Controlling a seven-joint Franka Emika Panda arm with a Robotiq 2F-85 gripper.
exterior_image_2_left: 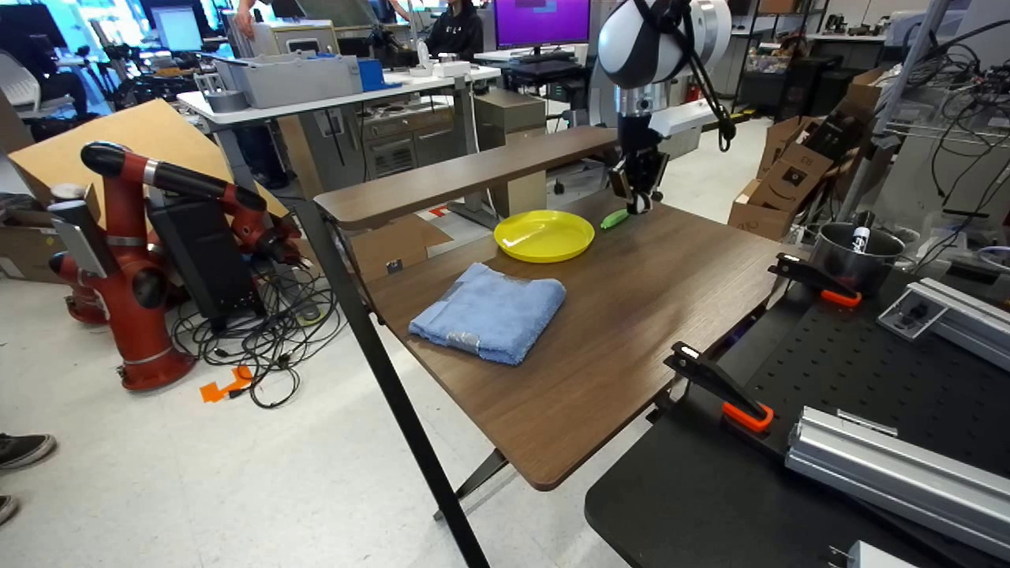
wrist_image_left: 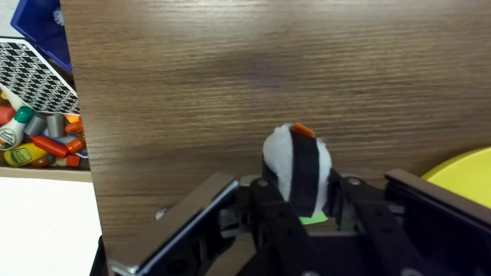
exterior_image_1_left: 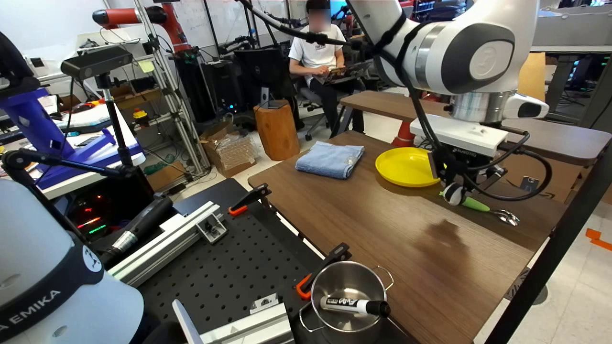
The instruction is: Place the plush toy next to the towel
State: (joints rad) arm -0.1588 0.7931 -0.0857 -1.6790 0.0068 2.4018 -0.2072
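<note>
The plush toy [exterior_image_1_left: 453, 195] is a small white lump with a black band and an orange bit; it also shows in an exterior view [exterior_image_2_left: 640, 207] and in the wrist view [wrist_image_left: 278, 153]. My gripper [wrist_image_left: 299, 180] is shut on it, with a finger on either side. The gripper also shows in both exterior views [exterior_image_1_left: 454, 182] [exterior_image_2_left: 643, 185]. The toy hangs over the table, by the green-handled spoon; its height is hard to judge. The towel [exterior_image_1_left: 330, 160], folded light-blue cloth, lies flat beyond the yellow plate from the toy [exterior_image_2_left: 493, 312]. It is out of the wrist view.
The yellow plate [exterior_image_1_left: 406, 167] [exterior_image_2_left: 544, 237] lies between towel and gripper. The green-handled spoon [exterior_image_1_left: 476, 204] lies near the toy. A metal pot [exterior_image_1_left: 330, 279] holding a marker [exterior_image_1_left: 351, 305] stands at the table's edge by the clamps [exterior_image_1_left: 325, 272] [exterior_image_2_left: 718, 386].
</note>
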